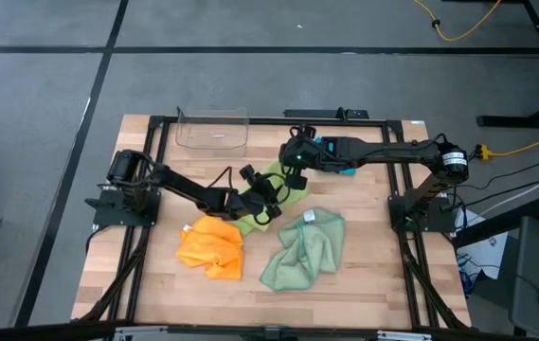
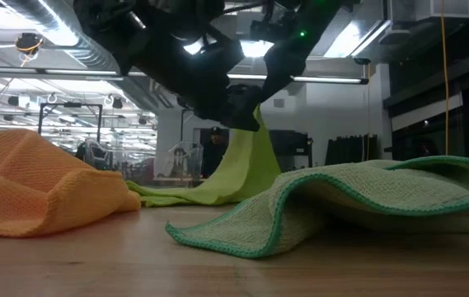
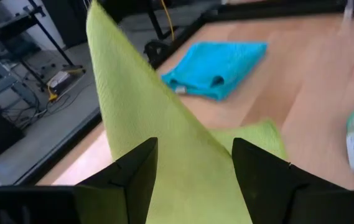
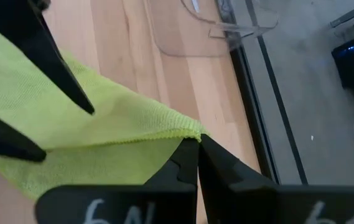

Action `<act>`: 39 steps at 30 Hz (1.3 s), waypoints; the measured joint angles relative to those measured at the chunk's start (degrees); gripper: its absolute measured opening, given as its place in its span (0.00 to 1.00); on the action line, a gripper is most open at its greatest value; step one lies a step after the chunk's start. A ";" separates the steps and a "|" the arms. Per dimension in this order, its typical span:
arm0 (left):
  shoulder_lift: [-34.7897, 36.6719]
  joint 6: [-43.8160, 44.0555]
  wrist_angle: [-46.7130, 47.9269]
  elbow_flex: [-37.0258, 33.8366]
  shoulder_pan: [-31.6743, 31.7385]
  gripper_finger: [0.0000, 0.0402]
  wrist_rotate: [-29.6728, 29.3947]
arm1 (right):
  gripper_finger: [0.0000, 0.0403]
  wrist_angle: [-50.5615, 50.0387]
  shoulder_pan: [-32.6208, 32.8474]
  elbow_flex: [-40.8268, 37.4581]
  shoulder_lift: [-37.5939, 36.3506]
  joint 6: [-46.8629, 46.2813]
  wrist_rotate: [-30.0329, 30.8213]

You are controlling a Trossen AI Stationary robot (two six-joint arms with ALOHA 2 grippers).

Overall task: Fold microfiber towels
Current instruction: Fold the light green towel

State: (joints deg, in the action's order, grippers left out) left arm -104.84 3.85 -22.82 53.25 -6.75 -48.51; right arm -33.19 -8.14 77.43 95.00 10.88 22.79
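Only the teal towel looks folded yet: the orange towel [image 1: 211, 248] and pale sage towel [image 1: 305, 248] lie crumpled, and the teal towel [image 3: 215, 65] lies well beyond the fingers. The lime green towel [image 4: 71, 134] hangs lifted between both grippers. The right gripper [image 4: 196, 163] pinches its corner, fingers closed. The left gripper [image 3: 192, 168] is still part open around cloth running between its fingers.

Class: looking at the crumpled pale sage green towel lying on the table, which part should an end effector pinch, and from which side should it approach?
Pinch the pale sage green towel at its raised, green-stitched edge, which curls off the table in the low view. Come in low from the open front side, probably easiest, since the folded lip leaves a gap beneath for one finger.
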 joint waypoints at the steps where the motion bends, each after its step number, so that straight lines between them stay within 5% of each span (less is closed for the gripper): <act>1: 0.00 0.57 1.30 0.00 -0.11 0.50 -0.02 | 0.01 -0.25 0.00 0.00 0.00 -0.13 0.00; 16: 0.00 8.08 5.69 -0.04 1.64 0.50 7.70 | 0.01 6.05 0.00 0.43 -0.13 -0.34 0.09; 39: 0.04 15.27 20.41 -0.04 2.24 0.50 5.77 | 0.01 -1.27 0.00 6.34 -0.33 -1.39 3.26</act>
State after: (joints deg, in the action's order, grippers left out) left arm -104.79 19.12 -2.41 53.21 -4.51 -42.74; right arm -34.45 -8.14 83.77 94.67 9.50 26.04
